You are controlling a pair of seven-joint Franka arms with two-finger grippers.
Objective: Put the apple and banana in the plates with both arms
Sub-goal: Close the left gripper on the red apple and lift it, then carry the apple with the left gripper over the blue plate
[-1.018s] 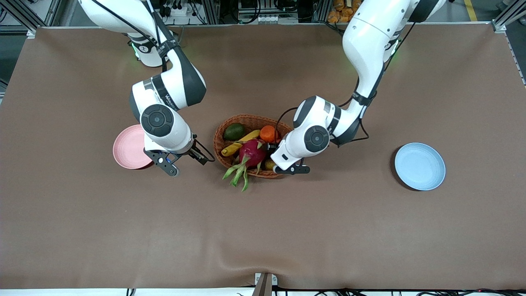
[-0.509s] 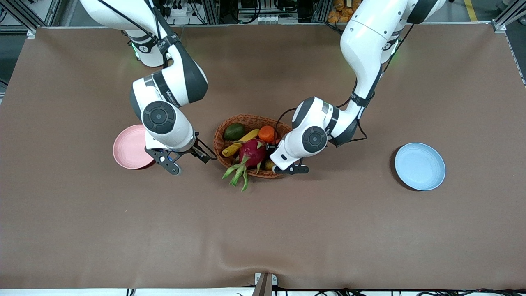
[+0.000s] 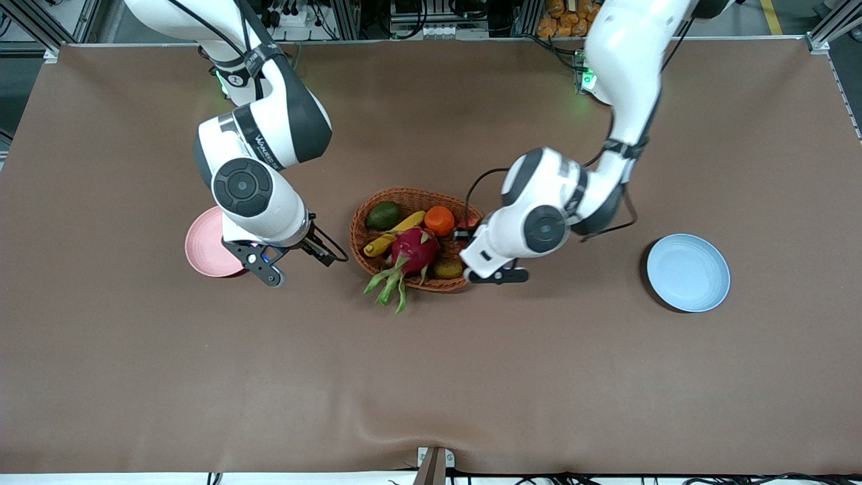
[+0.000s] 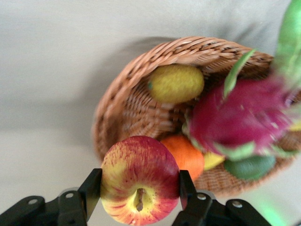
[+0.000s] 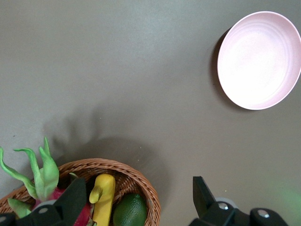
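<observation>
My left gripper (image 4: pixel 140 188) is shut on the apple (image 4: pixel 140 181), red with yellow streaks. It holds the apple above the end of the wicker basket (image 3: pixel 411 194) toward the left arm's end of the table. In the front view a little red of the apple (image 3: pixel 465 223) shows by the left gripper (image 3: pixel 469 230). The banana (image 3: pixel 397 232) lies in the basket and also shows in the right wrist view (image 5: pixel 102 197). My right gripper (image 5: pixel 138 197) is open and empty, over the table at the basket's other end (image 3: pixel 316 250). The pink plate (image 3: pixel 205 246) and the blue plate (image 3: pixel 688 272) hold nothing.
The basket also holds a magenta dragon fruit (image 3: pixel 414 249), an orange (image 3: pixel 440 220), a green avocado (image 3: pixel 384 215) and a yellowish fruit (image 4: pixel 176 84). The pink plate lies toward the right arm's end of the table, the blue plate toward the left arm's end.
My left gripper has moved up with the apple. My right arm has shifted a little toward the pink plate.
</observation>
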